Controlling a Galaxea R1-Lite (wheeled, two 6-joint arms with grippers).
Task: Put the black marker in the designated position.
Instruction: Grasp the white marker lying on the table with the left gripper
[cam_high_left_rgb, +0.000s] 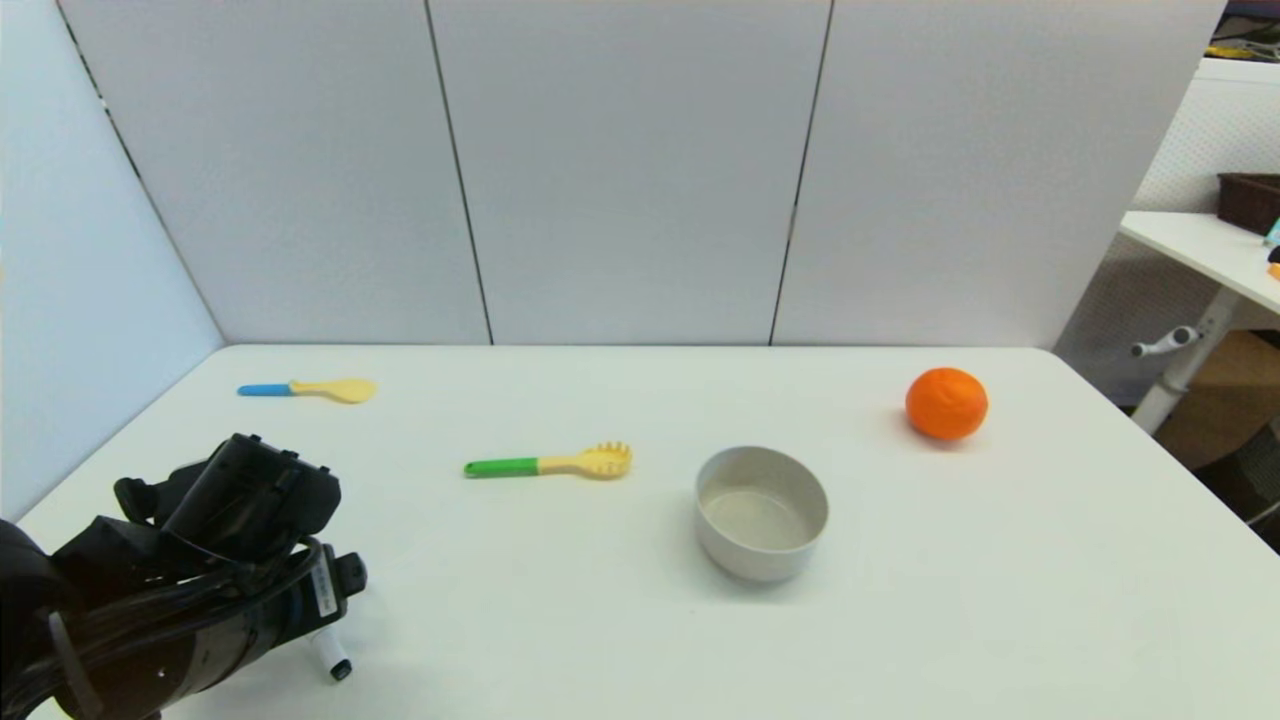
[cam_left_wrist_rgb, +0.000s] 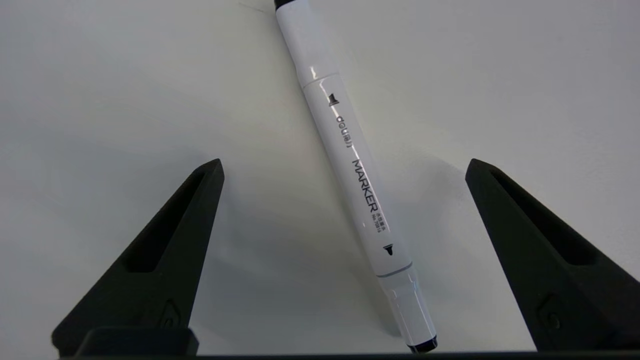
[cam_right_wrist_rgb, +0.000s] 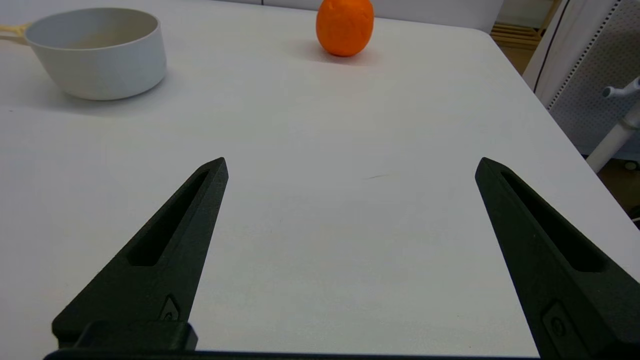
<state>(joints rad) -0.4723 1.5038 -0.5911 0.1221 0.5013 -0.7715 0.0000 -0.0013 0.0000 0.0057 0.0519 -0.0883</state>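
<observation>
The black marker (cam_left_wrist_rgb: 350, 165), a slim white barrel with black print and a black end, lies flat on the white table near its front left. In the head view only its black-tipped end (cam_high_left_rgb: 332, 660) pokes out from under my left arm. My left gripper (cam_left_wrist_rgb: 345, 167) is open low over the marker, one finger on each side, touching nothing. In the head view the arm's black body hides those fingers. My right gripper (cam_right_wrist_rgb: 350, 167) is open above bare table at the right, out of the head view.
A grey bowl (cam_high_left_rgb: 762, 512) stands mid-table, with an orange (cam_high_left_rgb: 946, 403) behind it to the right. A green-handled yellow fork (cam_high_left_rgb: 548, 463) lies left of the bowl, and a blue-handled yellow spoon (cam_high_left_rgb: 308, 389) at the far left. White partitions close the back and left.
</observation>
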